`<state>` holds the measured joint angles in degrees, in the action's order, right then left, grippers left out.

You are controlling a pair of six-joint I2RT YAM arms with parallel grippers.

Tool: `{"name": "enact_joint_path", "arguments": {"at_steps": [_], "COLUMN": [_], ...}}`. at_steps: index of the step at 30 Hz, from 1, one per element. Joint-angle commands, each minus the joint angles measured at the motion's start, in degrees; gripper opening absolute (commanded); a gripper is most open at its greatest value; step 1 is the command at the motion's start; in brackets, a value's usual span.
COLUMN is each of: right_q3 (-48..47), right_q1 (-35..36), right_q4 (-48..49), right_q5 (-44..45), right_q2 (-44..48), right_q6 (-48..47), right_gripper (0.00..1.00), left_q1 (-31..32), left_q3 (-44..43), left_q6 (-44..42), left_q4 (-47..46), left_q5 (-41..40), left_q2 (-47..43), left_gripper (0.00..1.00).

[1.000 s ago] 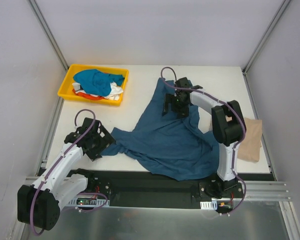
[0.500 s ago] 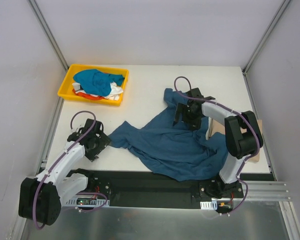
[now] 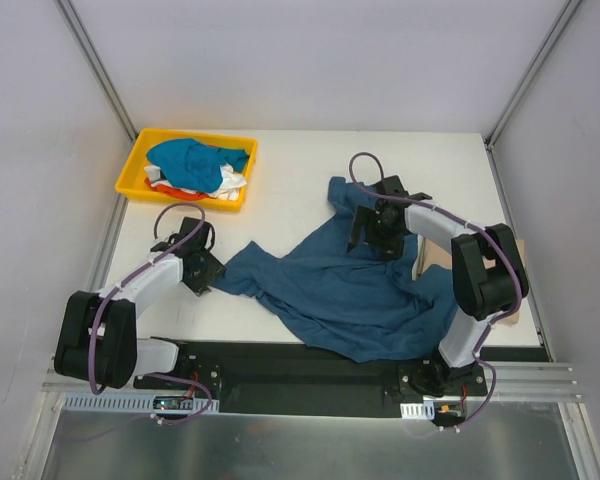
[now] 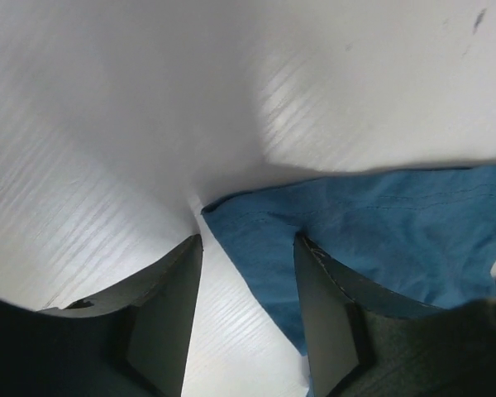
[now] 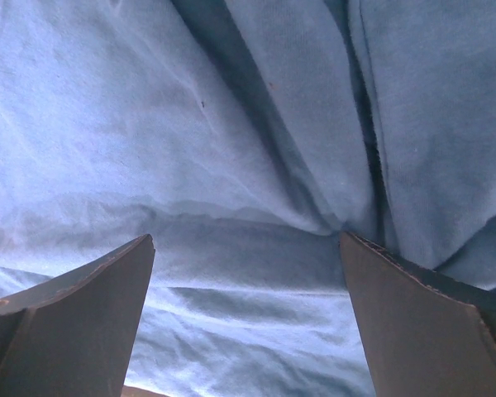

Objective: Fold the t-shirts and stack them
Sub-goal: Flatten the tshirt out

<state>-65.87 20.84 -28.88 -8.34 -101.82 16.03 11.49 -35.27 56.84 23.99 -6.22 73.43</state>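
Observation:
A large dark teal-blue t-shirt (image 3: 340, 290) lies crumpled across the middle of the table. My left gripper (image 3: 204, 268) is low at its left corner. In the left wrist view that corner (image 4: 264, 231) lies on the table between the half-narrowed jaws of the left gripper (image 4: 248, 238), with a gap still showing. My right gripper (image 3: 372, 226) hovers over the shirt's far part, and the right wrist view shows the right gripper (image 5: 246, 237) wide open above wrinkled blue cloth (image 5: 231, 149). A tan t-shirt (image 3: 428, 258) peeks out behind the right arm.
A yellow tray (image 3: 132, 178) at the back left holds a bright blue t-shirt (image 3: 192, 160) piled on white and orange-red cloth. Grey walls and metal frame posts close in the table on three sides. The black base rail (image 3: 300, 372) runs along the near edge.
The right arm dragged the shirt's far part rightward and nearer, then held still. The left gripper came down to the shirt's left corner and its jaws narrowed.

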Motion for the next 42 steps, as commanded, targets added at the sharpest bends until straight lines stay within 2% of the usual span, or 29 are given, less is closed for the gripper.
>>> {"name": "enact_joint_path", "arguments": {"at_steps": [1,3,4,5,6,9,13,16,22,27,30,34,36,38,42], "right_q3": [0.6,0.9,1.1,1.2,1.4,2.2,3.6,5.5,8.9,5.2,2.1,-0.7,-2.2,-6.3,-16.9], "right_q1": [0.2,0.2,0.3,0.2,0.2,0.3,1.1,2.8,9.7,17.5,19.9,15.8,10.6,5.3,1.2], "right_q4": [-1.6,-1.5,-1.6,-1.6,-1.6,-1.6,-3.2,-4.2,-4.2,-2.8,-4.2,-7.1,-7.9,-8.7,-10.0], "right_q5": [1.0,1.0,1.0,0.9,0.4,-0.5,-2.5,-6.7,-10.3,-13.4,-10.4,-4.8,-1.6,0.6,8.0], "right_q2": [2.9,3.2,3.3,3.6,3.7,4.6,6.0,7.4,9.7,9.9,11.8,15.6,16.0,14.3,7.3], "right_q6": [0.1,0.1,0.0,0.0,0.0,-0.7,-2.8,-3.6,-0.6,0.3,-2.5,-5.0,-5.9,-6.8,-9.0], "right_gripper": [0.99,0.99,0.98,0.99,0.99,0.99,0.99,0.99,0.99,0.99,0.99,0.97,0.97,0.96,0.96], "left_q1": [-0.7,-0.7,-0.7,-0.7,-0.7,-0.7,-0.7,-0.8,-2.4,-4.4,-4.6,-4.7,-4.7,-4.7,-4.7], "left_q3": [-0.4,-1.3,-1.7,-2.3,-3.4,-5.1,-6.8,-8.6,-12.9,-17.4,-19.8,-21.1,-20.2,-18.8,-16.5], "left_q6": [-1.7,-2.3,-3.2,-3.7,-4.2,-6.1,-9.2,-12.1,-15.7,-17.4,-18.3,-18.9,-19.0,-19.2,-19.7], "left_q4": [-4.2,-4.8,-5.4,-5.4,-5.6,-5.6,-5.6,-5.6,-5.5,-5.6,-5.6,-5.9,-6.3,-6.9,-7.3], "left_q5": [2.3,2.1,2.1,2.1,2.0,1.0,-4.3,-7.4,-10.2,-10.1,-10.4,-10.0,-9.3,-8.6,-7.7], "left_q2": [4.3,6.3,7.1,8.5,9.1,10.0,8.3,8.0,9.8,12.0,12.7,11.9,11.3,10.3,7.9], "left_gripper": [0.45,0.37,0.18,0.06,0.0,0.0,0.0,0.0,0.0,0.0,0.0,0.0,0.0,0.0,0.0]}}
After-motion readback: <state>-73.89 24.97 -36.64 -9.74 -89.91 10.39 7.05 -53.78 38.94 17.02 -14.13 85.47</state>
